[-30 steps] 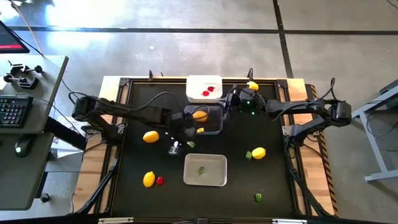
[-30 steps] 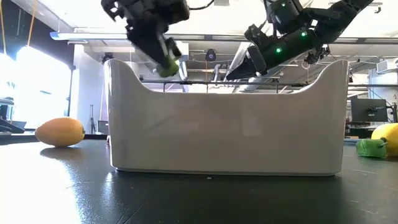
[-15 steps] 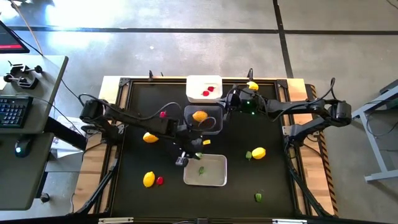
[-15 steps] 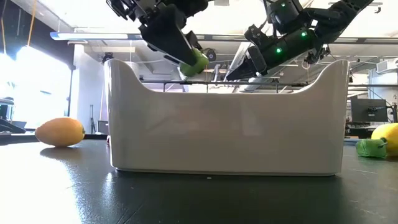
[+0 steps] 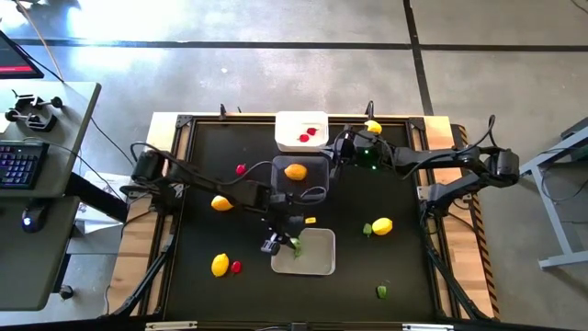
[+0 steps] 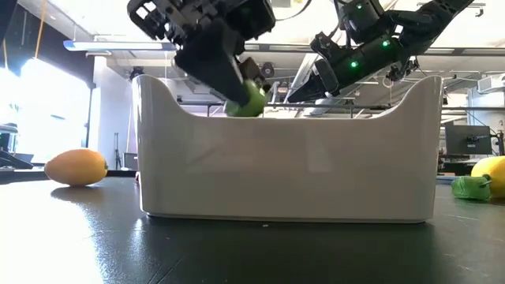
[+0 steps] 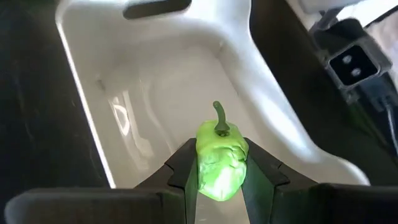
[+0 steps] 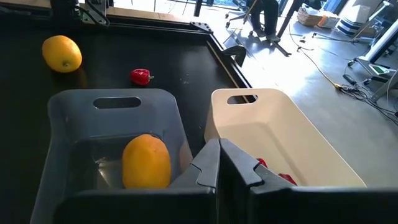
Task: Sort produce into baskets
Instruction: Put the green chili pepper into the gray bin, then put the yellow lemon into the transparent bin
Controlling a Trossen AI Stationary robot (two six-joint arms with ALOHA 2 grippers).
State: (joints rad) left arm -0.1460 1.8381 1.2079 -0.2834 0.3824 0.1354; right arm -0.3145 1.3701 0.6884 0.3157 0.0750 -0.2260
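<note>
The left gripper (image 7: pixel 221 180) has its jaws clamped on a small green pepper (image 7: pixel 220 160), stem pointing forward, and hangs just above the near basket (image 5: pixel 317 264), the pale one closest to the front edge of the surface. In the low view the pepper sits level with the basket's rim, so it looks ready to be let go. Directly below the jaws the basket floor looks bare, though the high view may show a second green piece there, half hidden by the arm.

The right gripper (image 8: pixel 219 163), jaws together and empty, waits above the gap between the grey basket (image 8: pixel 62 118), which already holds one mango (image 8: pixel 146 160), and the white basket (image 8: pixel 311 143), which holds red pieces (image 5: pixel 308 135).

The sorting seems roughly halfway. Left on the surface: a mango (image 5: pixel 221 202) and a red piece (image 5: pixel 241 169) out beyond the left jaws toward that arm's base, a lemon (image 5: pixel 220 265) with a red piece (image 5: pixel 236 267) beside it near the front, a lemon (image 5: pixel 382 225) touching a green piece (image 5: pixel 367 229) on the far side of the near basket, a green piece (image 5: pixel 381 291) at the front right, and a lemon (image 5: pixel 372 127) behind the right jaws.
</note>
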